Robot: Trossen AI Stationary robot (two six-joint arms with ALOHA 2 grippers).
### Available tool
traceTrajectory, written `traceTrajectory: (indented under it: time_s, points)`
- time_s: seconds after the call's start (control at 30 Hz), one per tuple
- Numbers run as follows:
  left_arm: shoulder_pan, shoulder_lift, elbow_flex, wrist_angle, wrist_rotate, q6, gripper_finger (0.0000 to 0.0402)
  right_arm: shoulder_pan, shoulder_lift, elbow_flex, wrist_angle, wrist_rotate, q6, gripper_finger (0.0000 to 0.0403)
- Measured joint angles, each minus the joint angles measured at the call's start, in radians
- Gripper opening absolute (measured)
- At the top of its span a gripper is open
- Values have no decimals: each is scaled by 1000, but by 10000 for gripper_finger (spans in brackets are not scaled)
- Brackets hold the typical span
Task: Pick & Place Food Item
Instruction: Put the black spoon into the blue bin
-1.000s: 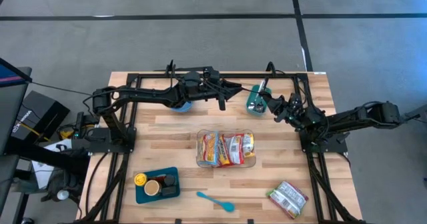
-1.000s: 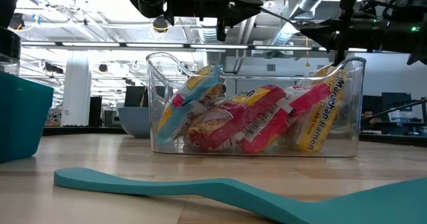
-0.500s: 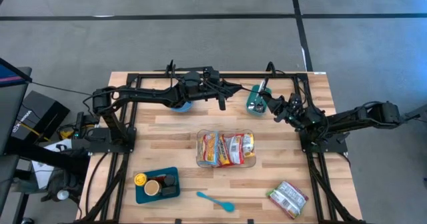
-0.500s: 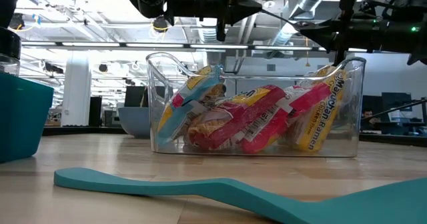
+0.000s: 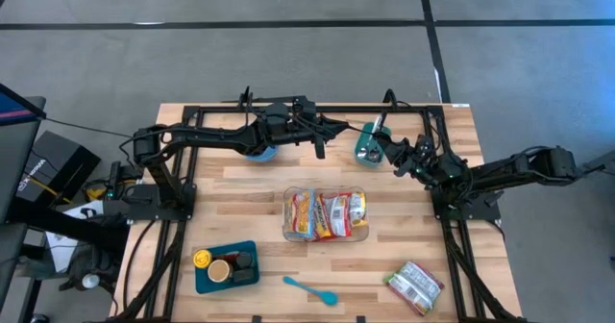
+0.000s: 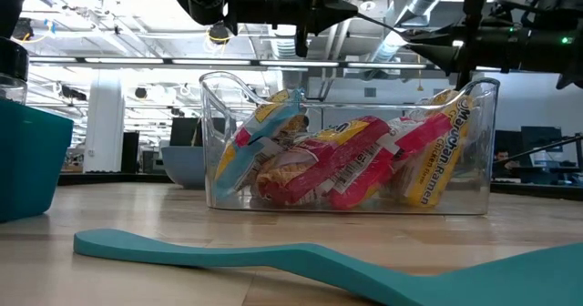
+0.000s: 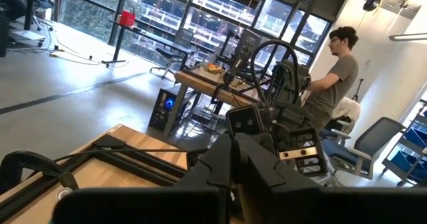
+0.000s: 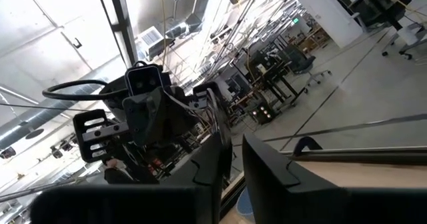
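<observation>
Nothing on the table has shifted since a second ago, and both arms hang where they did; only the left gripper (image 5: 338,126) has drawn its fingers together. In its wrist view the two dark fingers (image 7: 257,164) meet with no gap and nothing between them. It hovers over the far half of the wooden table (image 5: 259,203), at about 12 o'clock from the clear bin (image 5: 326,215) at the table's middle.

At roughly 1 o'clock from the bin, the right gripper (image 5: 378,142) is raised off the table, just beside a teal cup (image 5: 365,146). Its fingers (image 8: 270,167) stand a narrow slit apart and grasp nothing.

Inside the clear bin lie several red and yellow ramen packets (image 6: 351,165), packed against its walls. One more food packet (image 5: 415,286) lies flat near the table's front edge at 4 o'clock from the bin, well apart from both grippers. A teal spatula (image 5: 309,289) lies at 6 o'clock, a teal tray (image 5: 226,267) holding small containers at 8 o'clock, and a blue bowl (image 5: 259,153) at 10 o'clock, partly under the left arm.

A person (image 7: 335,74) stands in the room beyond the table.
</observation>
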Motion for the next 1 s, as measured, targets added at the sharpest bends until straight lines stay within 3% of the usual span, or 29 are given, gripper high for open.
traceTrajectory:
  time_s: [0.53,1.0]
  points:
    - [26,0,0,-30,1,0,1,0,0,0,-92,-8,-35,110]
    - [40,0,0,-60,1,0,1,-8,0,0,-224,-81,-61,113]
